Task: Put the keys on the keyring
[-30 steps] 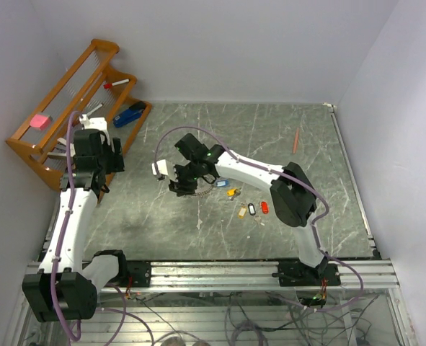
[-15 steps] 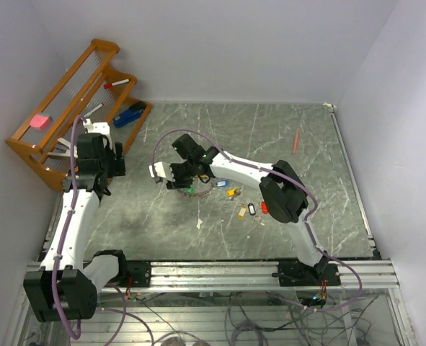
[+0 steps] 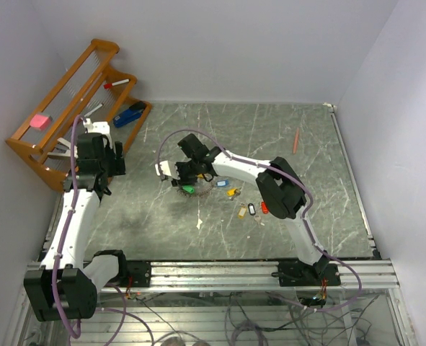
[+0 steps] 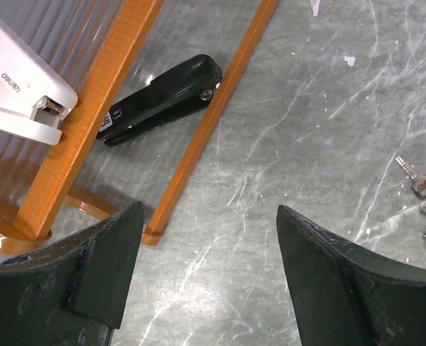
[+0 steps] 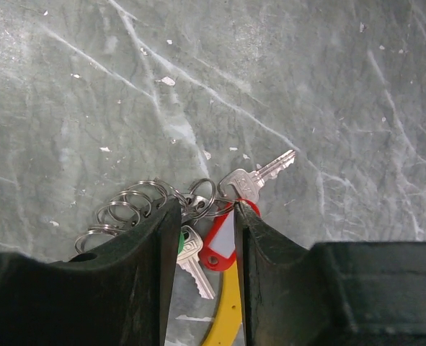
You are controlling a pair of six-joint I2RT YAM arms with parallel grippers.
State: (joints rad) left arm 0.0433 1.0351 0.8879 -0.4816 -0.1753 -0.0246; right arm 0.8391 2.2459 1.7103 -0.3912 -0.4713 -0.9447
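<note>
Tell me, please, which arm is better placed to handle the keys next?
The right. The right claw straddles the red-tagged key, beside the yellow band of the keyring. The left claw hangs open by the wooden rack, far from the keys.

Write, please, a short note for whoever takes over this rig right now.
Left gripper: jaws wide open, empty, beside the wooden rack.
Right gripper: jaws narrowed around a red-tagged key and the yellow band of the keyring; firm grip unclear.
A green-tagged key and a chain of small rings bunch there too; whether anything is threaded is unclear.
Left to do: the loose keys on the table to its right go onto the keyring.
</note>
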